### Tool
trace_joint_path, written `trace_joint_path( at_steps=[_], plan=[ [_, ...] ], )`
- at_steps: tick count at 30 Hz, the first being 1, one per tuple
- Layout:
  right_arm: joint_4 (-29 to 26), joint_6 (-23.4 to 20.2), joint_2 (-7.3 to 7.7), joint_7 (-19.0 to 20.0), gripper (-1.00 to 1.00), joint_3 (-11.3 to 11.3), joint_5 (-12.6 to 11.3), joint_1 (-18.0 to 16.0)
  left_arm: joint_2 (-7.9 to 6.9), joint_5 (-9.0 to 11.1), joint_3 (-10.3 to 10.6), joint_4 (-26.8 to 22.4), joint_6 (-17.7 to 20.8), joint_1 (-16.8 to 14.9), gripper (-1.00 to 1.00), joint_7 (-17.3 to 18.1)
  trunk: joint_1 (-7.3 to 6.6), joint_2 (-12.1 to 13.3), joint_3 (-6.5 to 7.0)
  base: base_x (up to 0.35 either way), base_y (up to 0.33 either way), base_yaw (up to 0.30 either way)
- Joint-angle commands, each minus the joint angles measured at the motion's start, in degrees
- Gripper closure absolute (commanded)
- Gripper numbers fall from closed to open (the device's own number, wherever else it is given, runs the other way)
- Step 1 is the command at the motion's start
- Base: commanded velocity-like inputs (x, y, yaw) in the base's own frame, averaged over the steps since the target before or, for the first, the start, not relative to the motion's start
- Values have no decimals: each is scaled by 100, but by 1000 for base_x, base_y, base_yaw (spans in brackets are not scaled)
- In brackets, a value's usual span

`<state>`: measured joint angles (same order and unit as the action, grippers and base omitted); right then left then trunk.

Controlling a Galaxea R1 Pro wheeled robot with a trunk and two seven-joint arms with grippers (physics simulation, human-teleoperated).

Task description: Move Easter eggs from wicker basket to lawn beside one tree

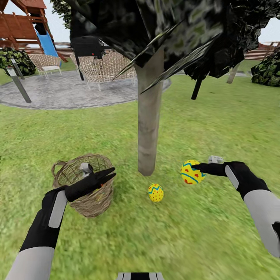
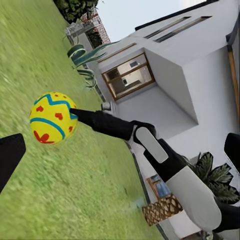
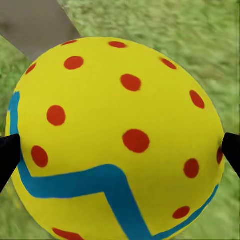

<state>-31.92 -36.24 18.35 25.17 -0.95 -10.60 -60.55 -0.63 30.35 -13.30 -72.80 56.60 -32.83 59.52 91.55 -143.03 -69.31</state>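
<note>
The tree's grey-beige trunk [image 1: 148, 128] rises from the lawn [image 1: 194, 241] at mid view. One yellow Easter egg [image 1: 155, 192] lies on the grass close to its foot. To the right of the trunk, my right gripper [image 1: 195, 168] is shut on a second egg [image 1: 190, 172], held just above the grass; that egg [image 3: 120, 140] sits between both fingertips [image 3: 7, 156] in the right wrist view. At the left, the wicker basket [image 1: 89, 202] stands upright. My left gripper [image 1: 113, 174] hovers over its rim, open and empty, and hides part of the inside.
A grey round patio [image 1: 58, 93] with woven chairs [image 1: 46, 64] lies behind the basket, with a slanted post [image 1: 17, 83] at its left. A playset with a blue slide [image 1: 47, 42] stands further back. A bush [image 1: 268, 70] sits far right. A white house [image 2: 175, 75] borders the lawn.
</note>
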Motion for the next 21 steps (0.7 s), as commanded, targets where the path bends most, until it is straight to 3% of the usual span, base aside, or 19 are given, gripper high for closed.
trace_joint_path(
  at_steps=[1,2,4,6,11,14,17,21],
  plan=[
    [1,-6,-106,-168,100,-10,99,0,36,-3,-4,-7,26,-4,-100,15,1,-2,-5,256,-236,251],
    [20,34,-206,-255,100,-10,286,0,57,-5,-3,-9,26,-4,-100,15,1,-2,-5,256,-236,269],
    [57,178,-452,-338,100,-4,931,0,75,-6,0,-3,26,-4,-100,15,1,-2,-5,188,-165,283],
    [76,353,-611,-357,100,-2,1145,1,79,-3,-4,0,30,-4,-100,24,1,-2,-6,45,-38,282],
    [85,453,-749,-364,100,-5,1208,8,77,-3,2,-9,35,-4,-100,46,18,-24,-84,4,-3,158],
    [293,524,-932,-364,100,-2,1220,8,80,-3,20,-16,34,-4,-100,47,26,-28,-152,0,0,19],
    [546,1149,-974,-356,100,-6,1210,8,81,-3,81,-20,30,-4,-100,44,34,-32,-219,0,0,1],
    [839,1281,-999,-355,100,-10,1224,8,81,-11,91,-15,26,-4,-100,42,44,-38,-307,0,0,0]
  ],
)
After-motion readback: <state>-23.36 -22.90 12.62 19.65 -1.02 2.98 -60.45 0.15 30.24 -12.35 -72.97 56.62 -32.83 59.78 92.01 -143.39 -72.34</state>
